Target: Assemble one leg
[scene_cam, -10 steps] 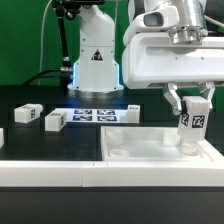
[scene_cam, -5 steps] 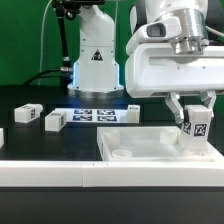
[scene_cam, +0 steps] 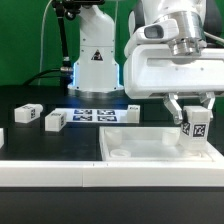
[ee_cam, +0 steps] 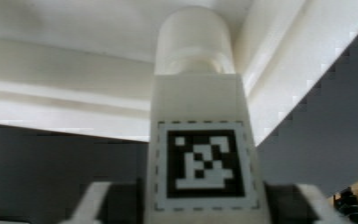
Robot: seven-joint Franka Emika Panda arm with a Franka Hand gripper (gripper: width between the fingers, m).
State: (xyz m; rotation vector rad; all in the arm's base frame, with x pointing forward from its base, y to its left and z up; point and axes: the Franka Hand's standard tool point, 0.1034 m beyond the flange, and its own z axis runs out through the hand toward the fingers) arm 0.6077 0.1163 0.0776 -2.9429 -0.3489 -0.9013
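My gripper (scene_cam: pixel 193 113) is shut on the leg (scene_cam: pixel 195 129), a small white upright block with a black-and-white tag on its face. It holds the leg upright over the right near corner of the wide white tray-like piece (scene_cam: pixel 150 150). The leg's lower end is down at the tray's rim; whether it sits in a hole is hidden. In the wrist view the leg (ee_cam: pixel 202 110) runs away from the gripper (ee_cam: pixel 202 212), with fingers (ee_cam: pixel 114 205) pressed on both its sides and the white tray surface behind it.
Two more tagged white blocks (scene_cam: pixel 27 113) (scene_cam: pixel 55 120) lie on the black table at the exterior view's left. The marker board (scene_cam: pixel 95 114) lies flat by the robot base (scene_cam: pixel 97 65). A long white rail (scene_cam: pixel 50 172) runs along the front.
The gripper with the leg has lowered slightly over the tray corner. In the last half second it has hardly moved.
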